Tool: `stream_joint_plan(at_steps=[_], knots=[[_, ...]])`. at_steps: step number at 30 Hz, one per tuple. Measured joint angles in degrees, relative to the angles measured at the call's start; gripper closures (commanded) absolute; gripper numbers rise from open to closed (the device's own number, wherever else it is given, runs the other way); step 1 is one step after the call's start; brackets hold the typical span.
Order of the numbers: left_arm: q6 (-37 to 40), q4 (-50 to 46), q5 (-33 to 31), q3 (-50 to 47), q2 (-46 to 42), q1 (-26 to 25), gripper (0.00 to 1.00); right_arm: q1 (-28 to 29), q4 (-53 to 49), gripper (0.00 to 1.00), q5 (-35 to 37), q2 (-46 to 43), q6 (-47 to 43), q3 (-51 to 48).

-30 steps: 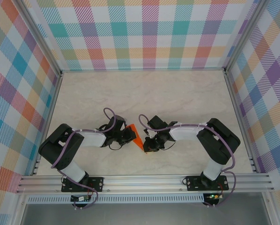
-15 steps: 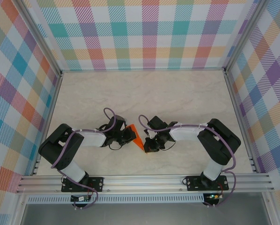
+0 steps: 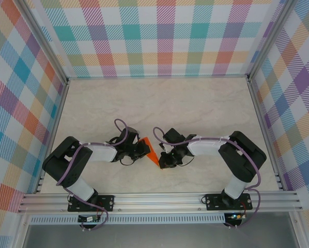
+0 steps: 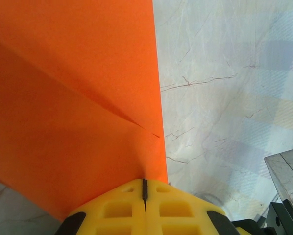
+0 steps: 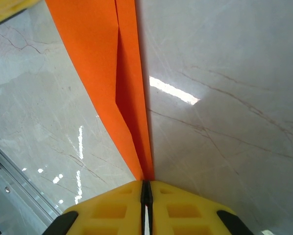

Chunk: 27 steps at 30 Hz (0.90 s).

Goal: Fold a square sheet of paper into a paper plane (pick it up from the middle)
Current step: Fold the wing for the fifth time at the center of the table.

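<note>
The paper plane point(image 3: 151, 151) is a bright orange folded dart held between the two arms near the table's front middle. My left gripper point(image 3: 144, 149) is shut on its wide end; in the left wrist view the orange sheet point(image 4: 78, 98) with a diagonal crease runs into the closed yellow jaws of my left gripper point(image 4: 144, 188). My right gripper point(image 3: 160, 161) is shut on the pointed end; in the right wrist view the narrow folded plane point(image 5: 117, 83) tapers down into the closed yellow jaws of my right gripper point(image 5: 146, 188).
A pale marble tabletop point(image 3: 159, 103) lies beyond the grippers. Checked fabric walls point(image 3: 159, 36) stand on three sides. An aluminium rail point(image 3: 159, 199) runs along the near edge by the arm bases.
</note>
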Motion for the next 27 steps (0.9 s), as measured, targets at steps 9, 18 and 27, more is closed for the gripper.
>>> stream_joint_plan(at_steps=[9,18,27], knots=[[0.0,0.0,0.0,0.0,0.0,0.0,1.0,0.0,-0.3,0.91,0.2,-0.5,0.0,-0.4],[0.2,0.0,-0.1,0.0,0.0,0.1,1.0,0.0,-4.1,0.77,2.5,-3.4,0.4,-0.5],[0.2,0.0,-0.2,0.0,0.0,0.3,1.0,0.0,-0.9,0.88,1.0,-7.1,4.3,0.0]])
